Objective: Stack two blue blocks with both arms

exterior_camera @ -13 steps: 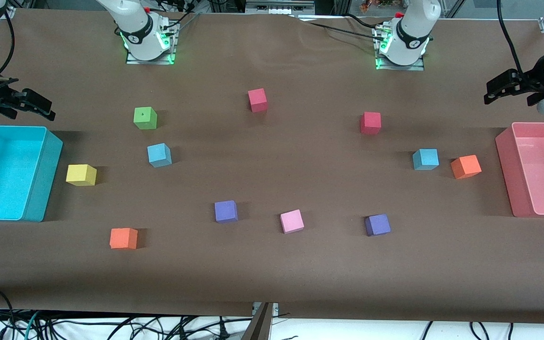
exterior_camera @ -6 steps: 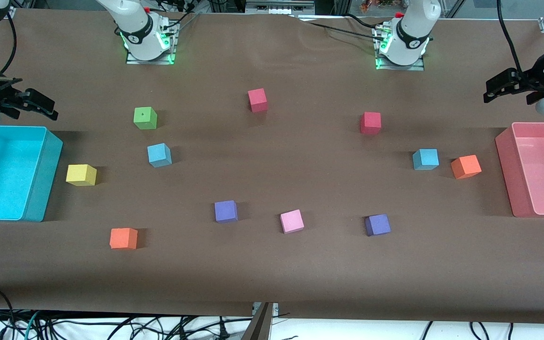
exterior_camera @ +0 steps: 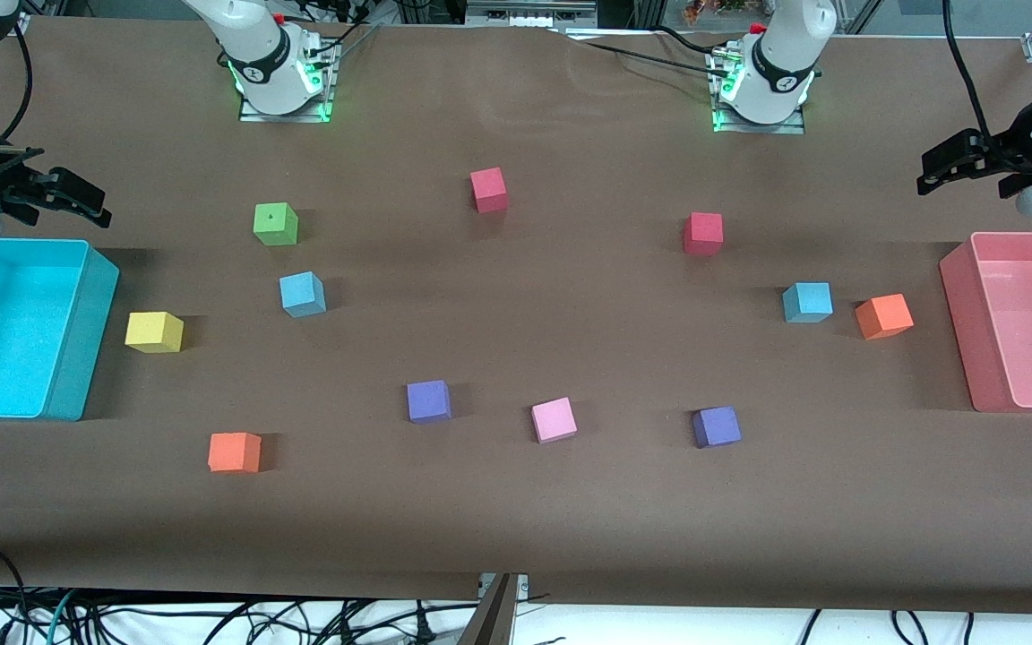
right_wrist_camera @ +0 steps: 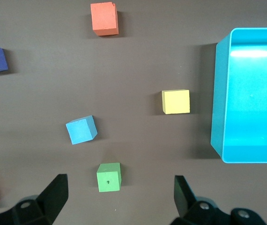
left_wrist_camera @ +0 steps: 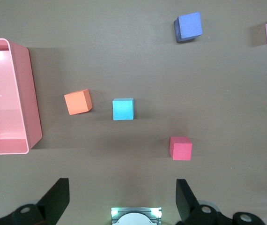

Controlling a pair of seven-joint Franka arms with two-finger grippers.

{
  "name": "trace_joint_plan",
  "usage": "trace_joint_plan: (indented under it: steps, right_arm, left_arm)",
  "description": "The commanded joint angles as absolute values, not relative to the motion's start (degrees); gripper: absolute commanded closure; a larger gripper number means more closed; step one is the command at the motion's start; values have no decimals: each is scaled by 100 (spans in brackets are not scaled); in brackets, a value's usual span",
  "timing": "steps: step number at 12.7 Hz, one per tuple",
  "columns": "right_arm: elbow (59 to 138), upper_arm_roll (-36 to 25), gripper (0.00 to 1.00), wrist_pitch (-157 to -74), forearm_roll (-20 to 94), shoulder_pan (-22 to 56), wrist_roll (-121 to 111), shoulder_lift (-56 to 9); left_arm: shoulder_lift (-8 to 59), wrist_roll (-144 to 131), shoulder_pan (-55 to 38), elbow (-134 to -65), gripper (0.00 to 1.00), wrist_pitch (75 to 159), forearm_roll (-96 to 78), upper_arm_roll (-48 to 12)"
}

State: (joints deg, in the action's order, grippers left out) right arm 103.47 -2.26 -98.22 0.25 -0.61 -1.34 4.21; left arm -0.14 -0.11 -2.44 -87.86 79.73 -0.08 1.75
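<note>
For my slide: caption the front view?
Both claws open, left claw, right claw; two blue blocks lie apart.

Brown paper sheet [exterior_camera: 516,502] covers table w/ black cables [exterior_camera: 211,618] on white floor at front edge.

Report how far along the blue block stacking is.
Nothing is stacked yet. One blue block sits on the table beside the green block, the other blue block beside an orange block, far apart. Neither is in hand: the right claw hangs open above the cyan bin, the left claw open above the pink bin. Both pickups and the stacking remain.
</note>
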Motion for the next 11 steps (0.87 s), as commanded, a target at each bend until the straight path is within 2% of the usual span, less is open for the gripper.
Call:
trace_joint_plan:
  steps: [1,7,11]
  right_arm:
    - [10354,-211,0,-9669,-44,-53,-88,475]
    - [10651,-176,0,-9642,-18,-53,-97,413]
    - [10995,263,0,-9825,9,-18,-70,54]
  left_arm:
    - [79,44,-272,-8587,0,7831,123,193]
    - [79,44,-281,-8578,0,7831,123,185]
    - [79,44,-281,-8578,0,7831,132,185]
